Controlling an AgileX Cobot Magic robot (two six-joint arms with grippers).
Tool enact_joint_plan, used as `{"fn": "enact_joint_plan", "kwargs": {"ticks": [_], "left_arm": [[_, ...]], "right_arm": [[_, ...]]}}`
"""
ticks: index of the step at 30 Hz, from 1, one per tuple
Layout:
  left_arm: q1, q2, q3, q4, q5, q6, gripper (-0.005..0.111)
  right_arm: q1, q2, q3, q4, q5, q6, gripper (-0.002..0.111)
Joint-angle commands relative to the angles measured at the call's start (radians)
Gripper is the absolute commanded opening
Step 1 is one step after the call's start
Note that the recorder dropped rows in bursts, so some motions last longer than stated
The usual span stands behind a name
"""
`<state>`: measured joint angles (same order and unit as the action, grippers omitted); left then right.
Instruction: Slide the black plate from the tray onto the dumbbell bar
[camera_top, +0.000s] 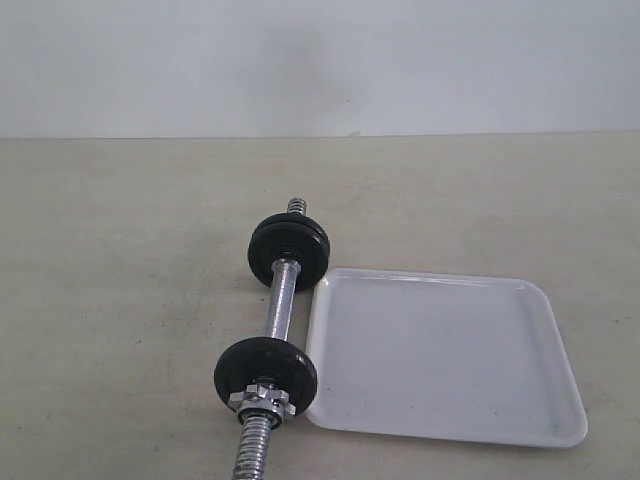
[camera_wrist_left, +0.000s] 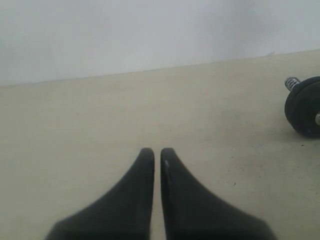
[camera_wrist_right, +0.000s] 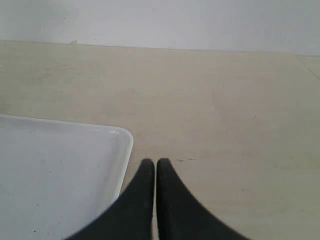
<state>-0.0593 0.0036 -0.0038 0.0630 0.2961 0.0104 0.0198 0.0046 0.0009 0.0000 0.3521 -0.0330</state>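
Since shallow white plastic tray (camera_top: 440, 350), lower right, carries nothing, round black cast-iron plate (camera_top: 288, 243) judged seated on chrome dumbbell bar (camera_top: 281, 300), centre-left; left gripper (camera_wrist_left: 157, 152), right gripper (camera_wrist_right: 152, 162) clenched empty over worktop (camera_top: 120, 300).

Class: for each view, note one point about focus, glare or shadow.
Exterior view: glare streak along the chrome bar. Left wrist view: left fingers blur toward the lens, black disc slightly soft. Right wrist view: right fingers blurred, tray nearly washed out.
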Motion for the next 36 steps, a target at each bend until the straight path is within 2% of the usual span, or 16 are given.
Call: {"fn": "enact_joint_plan", "kwargs": {"ticks": [1,36], "left_arm": [[0.002,-0.004,0.004,-0.008,0.0,-0.001,0.004],[0.002,-0.004,0.004,-0.022,-0.012,0.0,0.004]], "right_arm": [[0.0,-0.005,-0.001,0.0,-0.003,0.0,0.0],[0.0,-0.005,-0.001,0.0,-0.026,0.0,0.0]]}}
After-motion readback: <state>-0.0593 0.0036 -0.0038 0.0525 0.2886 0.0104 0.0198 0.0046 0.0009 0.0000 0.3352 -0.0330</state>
